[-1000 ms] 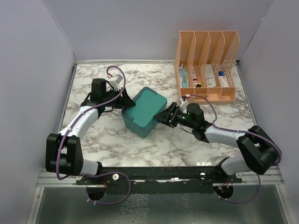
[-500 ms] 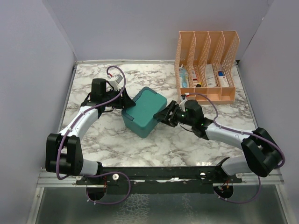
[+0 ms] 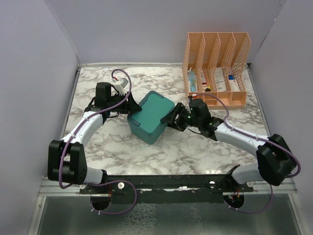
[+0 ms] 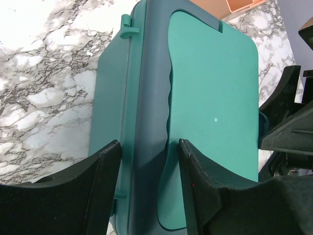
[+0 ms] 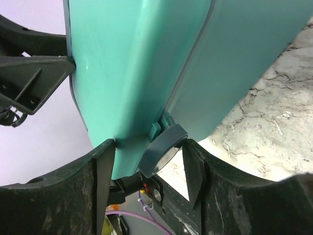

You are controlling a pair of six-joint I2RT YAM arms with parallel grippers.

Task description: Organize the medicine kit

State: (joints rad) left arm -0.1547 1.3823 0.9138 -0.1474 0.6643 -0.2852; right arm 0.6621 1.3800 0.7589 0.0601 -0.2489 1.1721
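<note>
The medicine kit [image 3: 151, 116] is a teal box with its lid down, lying at an angle mid-table. My left gripper [image 3: 131, 105] is at its far-left end. In the left wrist view the left gripper [image 4: 146, 156] is closed on the kit, its fingers [image 4: 105, 186] astride the darker rim by the hinges. My right gripper [image 3: 174, 119] is at the kit's right side. In the right wrist view the right gripper [image 5: 149, 152] is open, its fingers [image 5: 193, 171] astride the grey-blue front latch [image 5: 164, 147] of the kit [image 5: 132, 63], and the latch tip is close to the right finger.
A tall orange mesh file organizer [image 3: 215, 58] stands at the back right with several medicine packs in its slots. Grey walls close in the left, right and back of the marble table [image 3: 117, 147].
My right gripper has turned a little, staying at the kit's right side. The left gripper and the kit have stayed put.
</note>
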